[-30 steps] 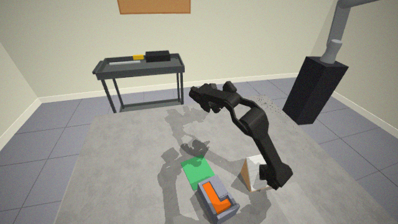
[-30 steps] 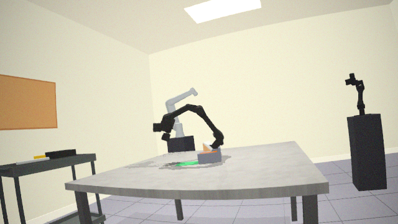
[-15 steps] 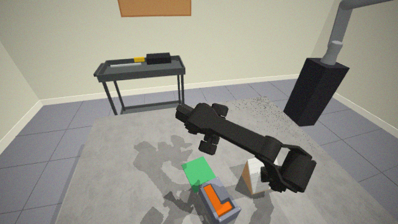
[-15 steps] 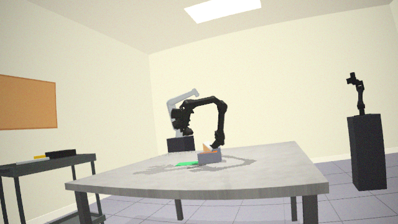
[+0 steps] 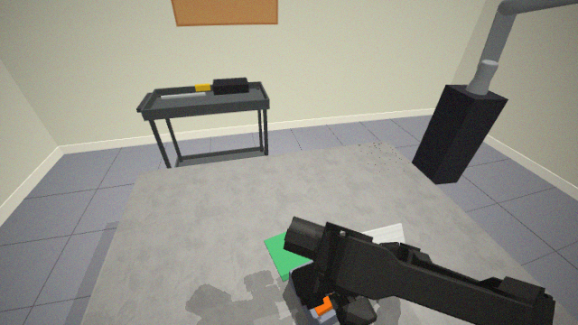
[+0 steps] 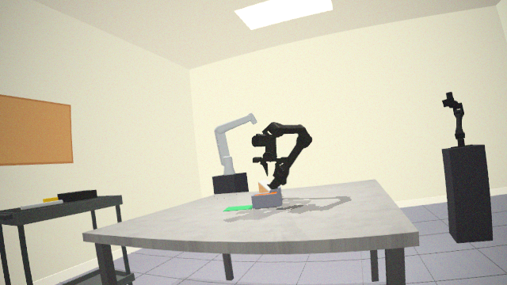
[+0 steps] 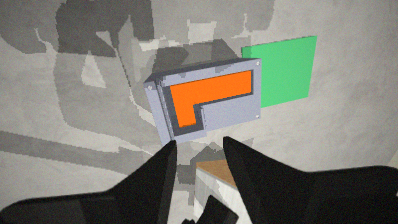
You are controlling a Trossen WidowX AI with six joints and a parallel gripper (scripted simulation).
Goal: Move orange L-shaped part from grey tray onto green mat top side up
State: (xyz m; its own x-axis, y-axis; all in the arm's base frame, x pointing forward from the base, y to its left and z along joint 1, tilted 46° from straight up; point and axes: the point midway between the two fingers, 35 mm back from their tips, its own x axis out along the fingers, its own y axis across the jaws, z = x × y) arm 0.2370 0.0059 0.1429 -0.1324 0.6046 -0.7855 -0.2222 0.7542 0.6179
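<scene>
Top view: pale grey mottled table (image 5: 217, 203), blue-grey tiled floor, cream walls with a white skirting board. Against the far wall, a dark side cart (image 5: 205, 106) carrying a black box and a yellow block; above it, an orange board (image 5: 225, 11). At right, a black pedestal (image 5: 458, 133) bearing a light grey arm. Near the bottom edge, the black arm crossing over the green mat (image 5: 282, 255), hiding most of the grey tray (image 5: 318, 316); only a sliver of the orange L-shaped part (image 5: 324, 308) visible.

Exterior view: table in mid-room under a bright ceiling panel. Tray (image 6: 267, 201) standing on the table with the mat (image 6: 238, 207) just beside it, toward the cart. Gripper (image 6: 264, 166) hanging above the tray, apart from it.

Wrist view: part (image 7: 207, 95) lying flush in its pocket, tray (image 7: 230, 112) just beside the mat (image 7: 287, 70). Blotchy arm shadows across the tabletop. Gripper (image 7: 199, 150) roughly half open, fingers pointing down near the tray's L end, nothing between them.
</scene>
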